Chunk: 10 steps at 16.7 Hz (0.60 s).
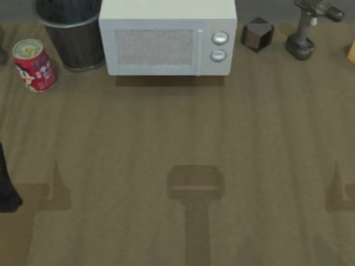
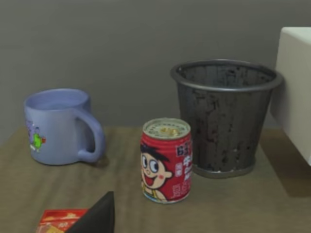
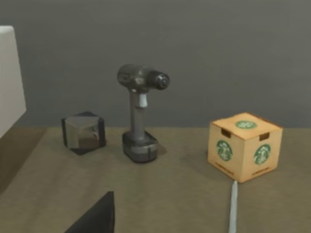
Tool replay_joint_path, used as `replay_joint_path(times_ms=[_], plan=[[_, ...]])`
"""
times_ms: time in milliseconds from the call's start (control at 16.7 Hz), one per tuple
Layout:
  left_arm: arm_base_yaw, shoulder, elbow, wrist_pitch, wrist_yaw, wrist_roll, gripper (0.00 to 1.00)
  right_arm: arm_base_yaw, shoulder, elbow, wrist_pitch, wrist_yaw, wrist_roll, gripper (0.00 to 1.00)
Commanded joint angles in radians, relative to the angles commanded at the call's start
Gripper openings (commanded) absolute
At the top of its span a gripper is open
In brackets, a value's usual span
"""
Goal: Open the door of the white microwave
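**Microwave door shut, both arms parked at the near edge**

The white microwave stands at the far edge of the counter, near the middle. Its door, with the grey mesh window, lies flat and closed against the front; the two silver knobs sit on the strip to its right.

Just left of the microwave is a dark mesh bin, then a red drink can; the left wrist view adds a blue mug beyond the can. To the right stand a dark cube and a cordless drill, with a green-logo carton in the right wrist view.

Neither end effector is near the door. Only a dark piece of the left arm shows at the left edge, and I cannot tell how far either end effector is open or whether it holds anything.

The task looks unstarted. The next move probably calls for one arm to reach the door's free edge and swing it outward.
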Motion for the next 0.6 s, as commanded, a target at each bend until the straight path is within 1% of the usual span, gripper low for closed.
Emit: replay_joint_path(times_ms=[180, 300, 420, 600], plan=[[-0.006, 0.01, 0.009, -0.002, -0.005, -0.002, 1.0, 0.0, 0.0, 0.0, 0.0, 0.0, 0.0, 1.0], [-0.035, 0.062, 0.055, -0.01, -0.03, -0.012, 1.0, 0.0, 0.0, 0.0, 0.0, 0.0, 0.0, 1.0], [-0.082, 0.157, 0.132, -0.021, -0.072, -0.032, 1.0, 0.0, 0.0, 0.0, 0.0, 0.0, 0.0, 1.0], [-0.179, 0.377, 0.3, -0.035, -0.161, -0.079, 1.0, 0.0, 0.0, 0.0, 0.0, 0.0, 0.0, 1.0]])
